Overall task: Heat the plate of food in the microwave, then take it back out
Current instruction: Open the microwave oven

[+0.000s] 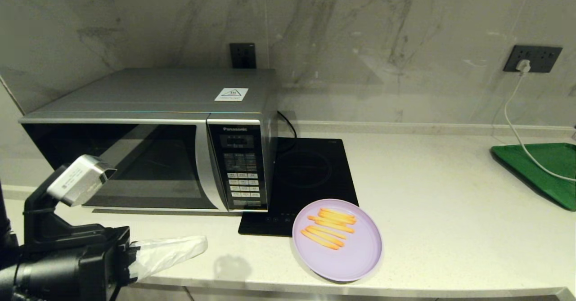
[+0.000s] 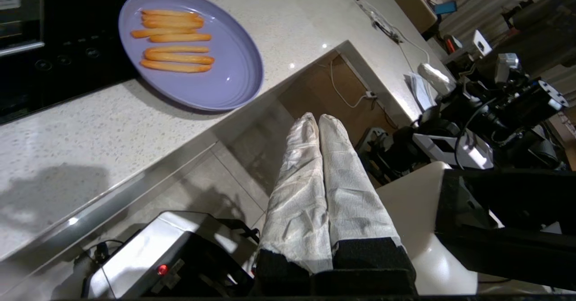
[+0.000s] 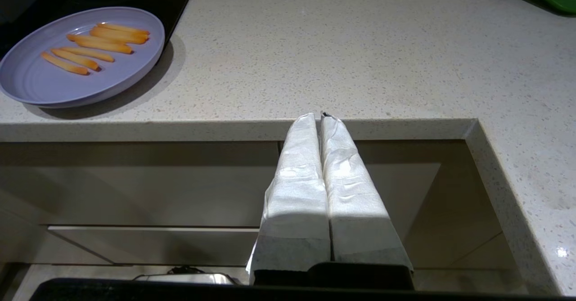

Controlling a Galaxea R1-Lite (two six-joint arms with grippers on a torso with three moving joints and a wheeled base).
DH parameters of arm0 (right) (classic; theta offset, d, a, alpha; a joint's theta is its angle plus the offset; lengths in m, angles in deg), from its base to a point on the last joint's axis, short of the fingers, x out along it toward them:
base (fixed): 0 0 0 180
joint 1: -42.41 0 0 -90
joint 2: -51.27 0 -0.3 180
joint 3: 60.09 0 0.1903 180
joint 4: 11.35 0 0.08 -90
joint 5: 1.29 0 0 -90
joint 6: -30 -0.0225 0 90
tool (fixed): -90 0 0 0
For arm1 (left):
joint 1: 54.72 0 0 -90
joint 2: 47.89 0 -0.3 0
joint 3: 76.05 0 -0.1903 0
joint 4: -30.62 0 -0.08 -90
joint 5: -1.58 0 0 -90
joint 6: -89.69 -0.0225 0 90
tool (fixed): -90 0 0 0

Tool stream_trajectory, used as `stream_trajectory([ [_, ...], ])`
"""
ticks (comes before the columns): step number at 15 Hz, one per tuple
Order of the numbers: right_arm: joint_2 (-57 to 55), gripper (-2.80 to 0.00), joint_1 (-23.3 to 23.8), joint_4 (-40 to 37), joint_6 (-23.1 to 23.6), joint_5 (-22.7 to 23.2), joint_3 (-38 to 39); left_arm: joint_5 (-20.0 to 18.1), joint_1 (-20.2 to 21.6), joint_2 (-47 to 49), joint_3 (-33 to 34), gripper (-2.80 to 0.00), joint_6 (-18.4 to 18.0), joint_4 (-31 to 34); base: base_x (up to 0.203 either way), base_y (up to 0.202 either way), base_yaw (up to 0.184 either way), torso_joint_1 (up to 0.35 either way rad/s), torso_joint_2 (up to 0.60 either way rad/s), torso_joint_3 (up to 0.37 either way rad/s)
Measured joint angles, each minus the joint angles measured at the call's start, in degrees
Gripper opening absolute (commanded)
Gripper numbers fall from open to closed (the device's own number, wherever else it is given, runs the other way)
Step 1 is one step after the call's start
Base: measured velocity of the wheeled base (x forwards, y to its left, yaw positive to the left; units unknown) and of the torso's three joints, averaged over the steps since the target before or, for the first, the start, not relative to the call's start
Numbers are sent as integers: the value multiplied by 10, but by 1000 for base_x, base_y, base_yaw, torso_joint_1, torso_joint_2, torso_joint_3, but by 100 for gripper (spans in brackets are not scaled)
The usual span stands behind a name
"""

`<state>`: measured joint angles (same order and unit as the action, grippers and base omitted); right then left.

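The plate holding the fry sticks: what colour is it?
Lilac-purple; the plate shows best in the left wrist view.

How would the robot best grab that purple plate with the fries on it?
Probably by the thin raised rim of the plate of food at its near edge, which sits close to the counter's front. The fries lie toward the far side, so fingers coming low from the front avoid them.

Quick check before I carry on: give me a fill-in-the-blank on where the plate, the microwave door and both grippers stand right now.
1. The microwave door is ____.
2. The plate of food partly overlaps the front corner of the black ____.
3. The left gripper is ____, holding nothing, near the counter's front edge.
4. The right gripper, also empty, sits ____ the counter edge, off to the side of the plate.

Missing words: closed; induction hob; shut; below
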<state>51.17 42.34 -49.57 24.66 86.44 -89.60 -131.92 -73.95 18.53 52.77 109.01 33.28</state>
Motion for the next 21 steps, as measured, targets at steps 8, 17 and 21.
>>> stream_trajectory([
  [8, 0, -280, 0, 0, 0, 0, 0, -2, 47, 3, 26, 0, -40, -31, 0, 0, 0, 0, 0, 0],
  [17, 0, -280, 0, 0, 0, 0, 0, -6, 193, 137, 10, 0, -162, -109, 0, 0, 0, 0, 0, 0],
  [21, 0, -280, 0, 0, 0, 0, 0, -36, 204, 194, -16, 0, -163, -110, 0, 0, 0, 0, 0, 0],
])
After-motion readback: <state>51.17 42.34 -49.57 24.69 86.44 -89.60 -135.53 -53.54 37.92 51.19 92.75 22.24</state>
